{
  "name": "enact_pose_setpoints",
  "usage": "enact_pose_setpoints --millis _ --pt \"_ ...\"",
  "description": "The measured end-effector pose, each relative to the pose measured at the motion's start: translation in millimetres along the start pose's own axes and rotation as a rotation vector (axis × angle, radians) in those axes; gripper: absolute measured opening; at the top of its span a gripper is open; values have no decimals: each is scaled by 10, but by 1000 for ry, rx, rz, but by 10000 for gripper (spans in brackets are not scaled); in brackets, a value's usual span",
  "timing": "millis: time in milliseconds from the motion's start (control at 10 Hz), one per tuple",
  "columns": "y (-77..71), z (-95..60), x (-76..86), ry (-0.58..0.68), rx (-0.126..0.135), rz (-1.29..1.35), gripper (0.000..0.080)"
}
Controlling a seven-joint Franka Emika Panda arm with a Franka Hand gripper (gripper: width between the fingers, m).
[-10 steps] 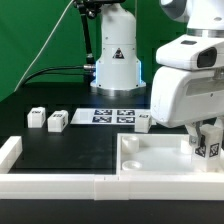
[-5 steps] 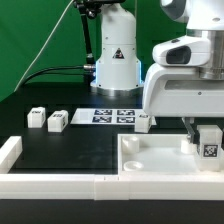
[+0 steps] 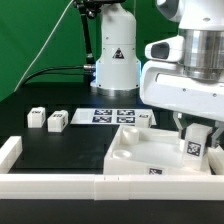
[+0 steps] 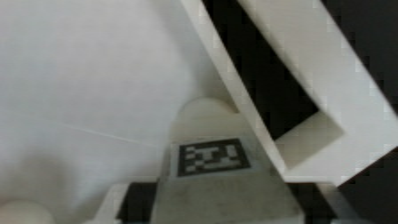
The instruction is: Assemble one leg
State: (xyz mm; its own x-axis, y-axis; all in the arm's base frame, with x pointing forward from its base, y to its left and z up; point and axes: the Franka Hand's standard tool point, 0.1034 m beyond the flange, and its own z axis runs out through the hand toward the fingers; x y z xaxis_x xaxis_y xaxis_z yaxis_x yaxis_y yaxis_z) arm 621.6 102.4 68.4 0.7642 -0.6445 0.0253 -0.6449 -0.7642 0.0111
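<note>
You have the black surface (image 3: 60, 140) carrying everything, with a green backdrop behind it in the exterior view. The arm's white base (image 3: 115, 50) stands at the back, and the wrist housing fills the upper part of the exterior view's right.

Largest part: the white square panel (image 3: 140, 150) with a raised rim and round corner sockets. It sits tilted, its left side raised, away from the end effector, its near edge against the white rail (image 3: 50, 182) along the front. A tag shows on its near rim. In the wrist view the panel (image 4: 89, 80) is a broad white plane, with its rim (image 4: 294, 70) running diagonally.

The marker board (image 3: 112, 116) lies flat in front of the base.

The end effector (image 3: 196, 140) is down at the panel's corner on the exterior view's right, its fingers clamped on the leg (image 3: 194, 146), tag facing the camera. In the wrist view you see the same leg (image 4: 217, 150) between the two finger pads (image 4: 302, 197), tapering away toward the panel.

Three more loose legs lie on the surface: two (image 3: 37, 118) (image 3: 57, 121) at the exterior view's left of the marker board, one (image 3: 145, 121) at its right end.
</note>
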Motion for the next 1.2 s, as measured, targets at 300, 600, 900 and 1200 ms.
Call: enact_pose_setpoints --millis 300,600,900,1200 --pt "82 2 42 7 -26 167 384" --pt "79 2 39 7 -26 143 620" --pt "79 2 39 7 -26 142 648" --pt "79 2 39 7 -26 142 649"
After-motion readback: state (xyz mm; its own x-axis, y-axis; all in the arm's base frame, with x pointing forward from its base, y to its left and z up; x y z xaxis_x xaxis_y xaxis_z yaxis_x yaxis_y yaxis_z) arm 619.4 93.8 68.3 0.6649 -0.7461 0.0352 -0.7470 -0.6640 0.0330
